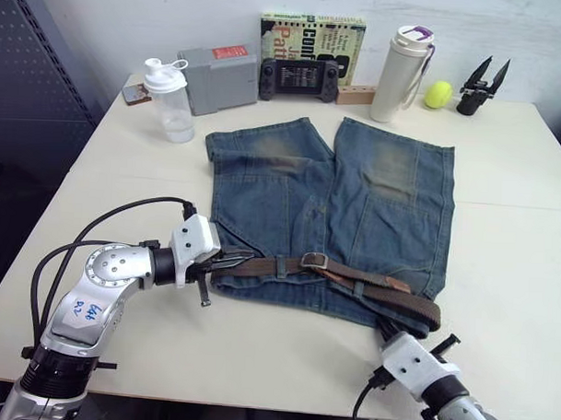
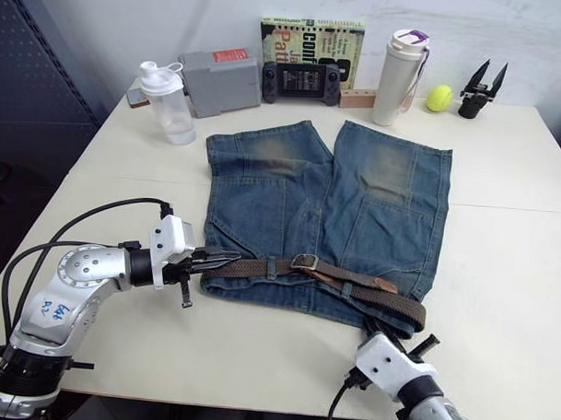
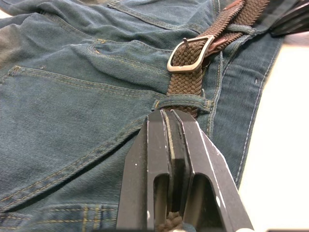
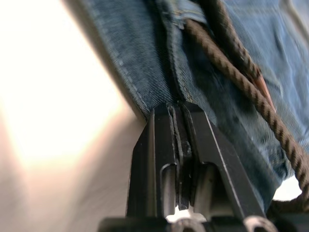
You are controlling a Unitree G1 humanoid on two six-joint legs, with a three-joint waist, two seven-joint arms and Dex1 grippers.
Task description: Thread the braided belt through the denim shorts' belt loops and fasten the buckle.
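Fingers of the left gripper [image 1: 231, 262] are pinched together on the belt [image 1: 260, 265] at the waistband's left end; the left wrist view shows braided strap caught between them just short of a belt loop [image 3: 183, 102]. The shorts [image 1: 299, 206] lie flat on the table [image 1: 499, 273], waistband toward the robot and legs pointing away, each leg with a brownish faded patch. From the left gripper the belt runs rightward along the waistband, under the loops, to the buckle [image 1: 314, 260] near the middle, where the strap passes through the metal frame. Beyond the buckle two runs of belt slant down to the right corner of the waistband, one ending in a tapered brown tip [image 1: 398, 285].

At that corner the right gripper [image 4: 179, 126] has its fingers pressed together at the denim edge; the right wrist view shows them closed at the hem, with the belt passing just beside them, and I cannot tell whether any cloth is actually caught between them.

Along the far edge of the table stand a shaker bottle [image 1: 170, 100], a grey box [image 1: 218, 80], a handheld game console [image 1: 299, 80] in front of a book [image 1: 312, 34], a white flask [image 1: 402, 74], a tennis ball [image 1: 438, 94] and a spare black gripper [image 1: 482, 85].
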